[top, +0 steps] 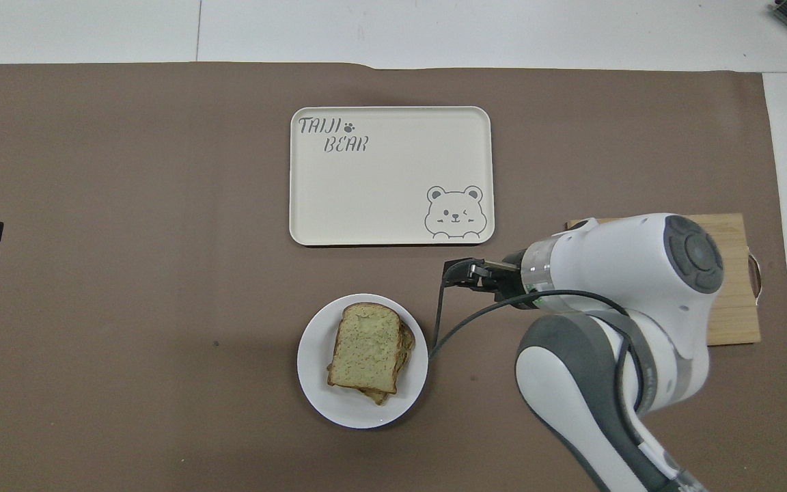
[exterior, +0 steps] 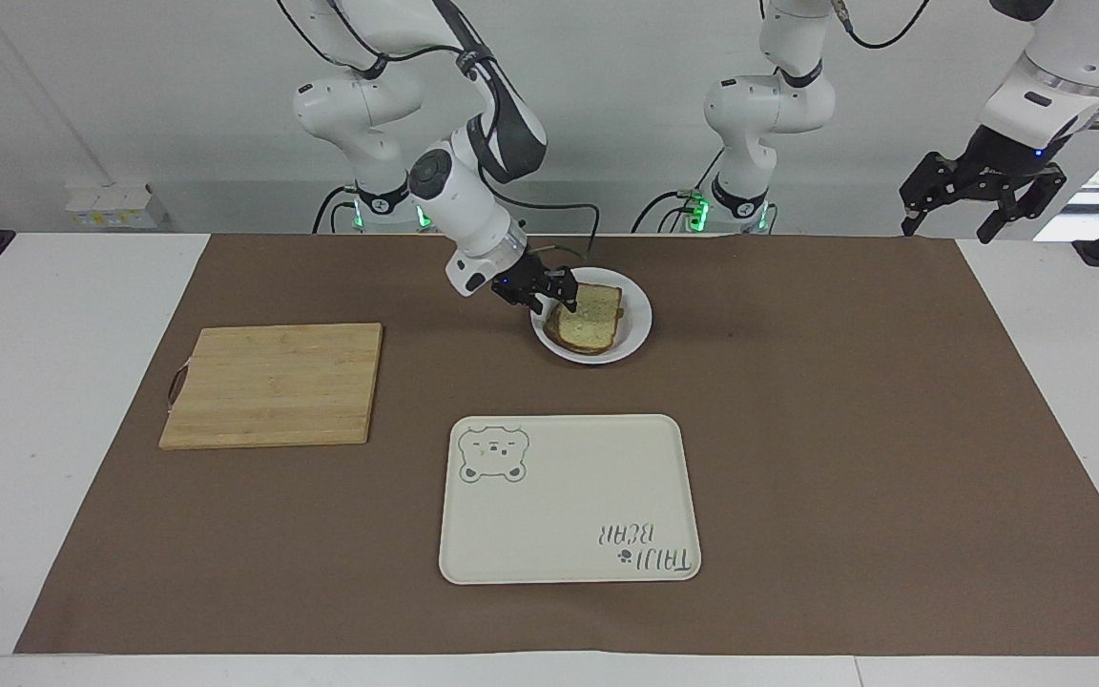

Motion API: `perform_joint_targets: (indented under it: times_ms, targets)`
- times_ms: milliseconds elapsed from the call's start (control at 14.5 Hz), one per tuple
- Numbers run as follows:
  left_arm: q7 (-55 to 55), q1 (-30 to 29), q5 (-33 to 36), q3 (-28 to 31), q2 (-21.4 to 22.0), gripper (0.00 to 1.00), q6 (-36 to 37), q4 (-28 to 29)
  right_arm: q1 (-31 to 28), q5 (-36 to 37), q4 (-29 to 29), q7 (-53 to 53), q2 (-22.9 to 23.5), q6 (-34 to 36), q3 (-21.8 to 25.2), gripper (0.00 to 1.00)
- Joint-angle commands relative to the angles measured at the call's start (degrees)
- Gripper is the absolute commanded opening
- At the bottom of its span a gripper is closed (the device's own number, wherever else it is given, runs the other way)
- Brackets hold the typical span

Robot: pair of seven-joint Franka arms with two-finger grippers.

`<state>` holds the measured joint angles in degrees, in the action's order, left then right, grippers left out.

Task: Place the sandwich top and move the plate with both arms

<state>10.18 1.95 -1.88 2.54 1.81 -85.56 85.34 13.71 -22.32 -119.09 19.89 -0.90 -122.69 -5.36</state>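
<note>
From my station I see the sandwich top point(top: 368, 344), a pale greenish-tan slice with a brown crust and a rounded end, lying flat on a stack of bread on the plate point(top: 318, 396), a small round glossy white dish on the brown mat near the robots' edge of the table. The right gripper point(exterior: 549, 291) hangs just beside the plate on the side toward the right arm's end, its black fingers spread apart and holding nothing; the overhead view shows it clear of the bread. The left gripper point(exterior: 979, 196) waits raised above the left arm's end of the table, its two fingers splayed wide. Farther from the robots than the plate lies the tray point(top: 393, 205), a cream rectangle with rounded corners and a bear print. The cutting board point(exterior: 273, 384), striped light wood with a small handle loop, lies toward the right arm's end.
</note>
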Motion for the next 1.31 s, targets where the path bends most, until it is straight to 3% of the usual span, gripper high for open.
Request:
perform_joint_targets:
  times_ms: [0,138,484,829,967,1244]
  targets:
    - [-0.6,-0.28,-0.05,-0.17,1.53,1.0,0.39,1.67,-4.03,6.74,8.06,-1.43,2.13,7.53,-0.62,1.0]
    - [-0.51,-0.28,-0.05,-0.17,1.53,1.0,0.3,1.76,-6.4,10.7,14.56,-5.45,3.97,14.64,-0.53,1.0]
    - [-0.6,-0.19,-0.05,-0.25,1.53,1.0,0.3,1.76,-13.52,22.04,23.19,-20.57,3.98,24.76,-0.44,1.0]
    - [-0.6,-0.19,-0.05,-0.25,1.53,1.0,0.3,1.76,-16.08,25.57,30.31,-21.05,3.45,37.16,0.43,1.0]
    - [-0.6,-0.19,-0.05,-0.17,1.53,1.0,0.3,1.76,-17.22,25.22,32.16,-18.41,3.72,38.14,1.4,1.0]
    - [-0.6,-0.19,-0.05,-0.25,1.53,1.0,0.39,1.76,-18.54,24.69,29.36,-18.22,2.05,35.86,1.58,1.0]
